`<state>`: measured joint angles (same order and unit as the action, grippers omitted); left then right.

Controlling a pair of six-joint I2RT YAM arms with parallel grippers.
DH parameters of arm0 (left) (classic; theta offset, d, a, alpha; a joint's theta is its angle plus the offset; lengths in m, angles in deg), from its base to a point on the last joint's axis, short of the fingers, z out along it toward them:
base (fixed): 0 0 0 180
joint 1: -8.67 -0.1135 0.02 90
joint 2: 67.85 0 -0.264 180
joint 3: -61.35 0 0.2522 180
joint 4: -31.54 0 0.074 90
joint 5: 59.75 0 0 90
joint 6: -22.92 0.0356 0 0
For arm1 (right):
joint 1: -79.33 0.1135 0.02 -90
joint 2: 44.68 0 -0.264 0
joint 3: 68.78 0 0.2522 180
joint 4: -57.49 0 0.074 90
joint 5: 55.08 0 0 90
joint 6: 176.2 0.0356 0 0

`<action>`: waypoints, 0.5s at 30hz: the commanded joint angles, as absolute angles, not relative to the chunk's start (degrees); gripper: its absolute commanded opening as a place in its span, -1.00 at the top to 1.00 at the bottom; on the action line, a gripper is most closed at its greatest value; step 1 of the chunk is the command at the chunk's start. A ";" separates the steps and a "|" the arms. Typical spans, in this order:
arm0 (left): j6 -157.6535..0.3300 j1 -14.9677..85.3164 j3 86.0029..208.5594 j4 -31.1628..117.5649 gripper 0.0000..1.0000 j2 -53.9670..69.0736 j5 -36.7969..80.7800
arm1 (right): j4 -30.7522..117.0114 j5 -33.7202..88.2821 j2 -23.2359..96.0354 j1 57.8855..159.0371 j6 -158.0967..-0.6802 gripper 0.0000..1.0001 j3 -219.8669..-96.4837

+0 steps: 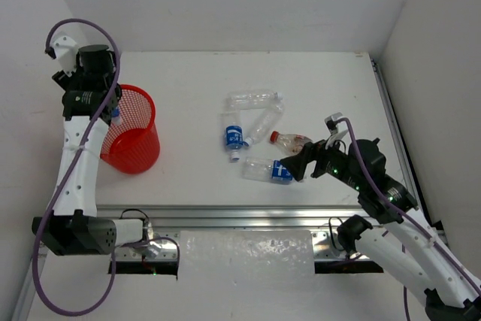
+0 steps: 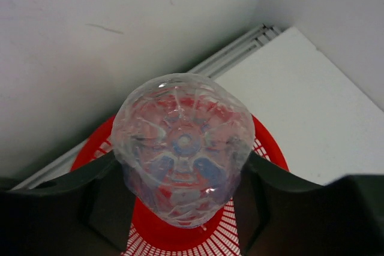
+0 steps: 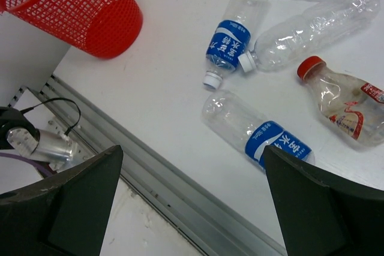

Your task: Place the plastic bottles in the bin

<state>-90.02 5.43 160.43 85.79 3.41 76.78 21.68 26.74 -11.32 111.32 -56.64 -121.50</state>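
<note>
My left gripper [image 2: 181, 193] clamps a bottle [image 2: 182, 142] above the bin [image 2: 268, 143], far left. An off-centre release might clip its rim and bounce out. My right gripper [image 3: 192, 166] is spread, empty.

the white flat table [image 1: 316, 80] carries a round red plastic mesh bin [image 1: 134, 140] standing upright, and five small clear plastic bottles [image 1: 264, 123] lying clustered.

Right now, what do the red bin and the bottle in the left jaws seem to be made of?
The bin looks like glossy red moulded plastic: open mesh wall, solid base. The held bottle looks like thin, clear, shiny plastic: the red bin shows through its ribbed bottom.
</note>
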 commanded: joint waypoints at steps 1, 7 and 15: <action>-90.63 4.81 158.80 82.49 -0.07 2.28 70.35 | 22.63 25.69 -12.25 111.41 -57.46 -0.98 -120.86; -92.22 4.90 156.85 84.85 -0.97 -1.23 66.13 | 24.29 24.03 -3.65 111.41 -63.52 -0.98 -120.69; -88.71 5.16 145.82 82.33 -0.99 -17.56 32.98 | 29.82 34.82 23.22 115.80 -81.68 -0.98 -123.50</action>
